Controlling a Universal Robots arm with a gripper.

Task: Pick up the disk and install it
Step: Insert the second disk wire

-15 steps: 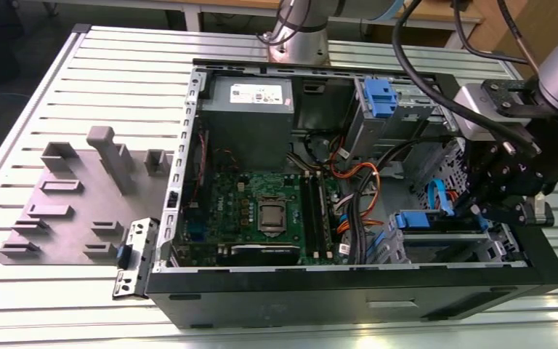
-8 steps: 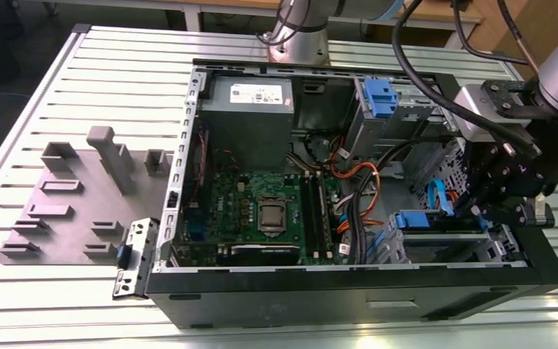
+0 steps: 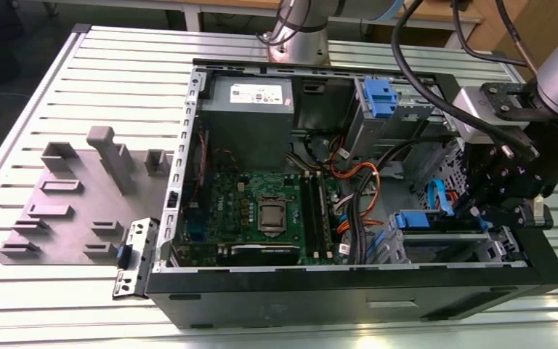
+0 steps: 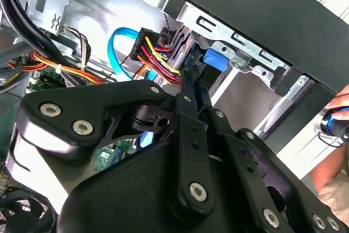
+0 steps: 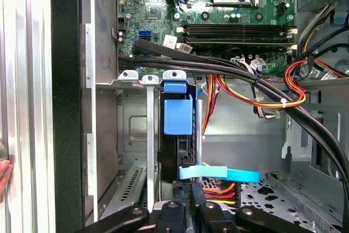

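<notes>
1. Closest to the lens in the second wrist view is the gripper (image 4: 192, 75). Its black linkage bars run forward to two fingers drawn narrow, with the tips practically together.
2. Right past those tips is the blue end of the disk (image 4: 215, 59), sitting in a metal bay under the dark edge of the computer case (image 4: 262, 9). I can't tell whether the tips actually touch it.
3. The first wrist view looks straight along the bay. The disk (image 5: 178, 115) stands edge-on between metal rails, blue carrier end up near the bay mouth. A flat blue cable (image 5: 218, 174) crosses just beside it, and the motherboard (image 5: 218, 4) is beyond.
4. The exterior view shows the layout. The case lies open on a slatted table (image 3: 114, 58). The disk (image 3: 423, 220) is in the bay toward the exterior view's right, and the arm hangs over that corner.
5. The exterior view also shows a grey fixture plate (image 3: 66, 218) well apart on the exterior view's left.
6. The second wrist view catches a person's hand (image 4: 334, 170) outside the case.
</notes>
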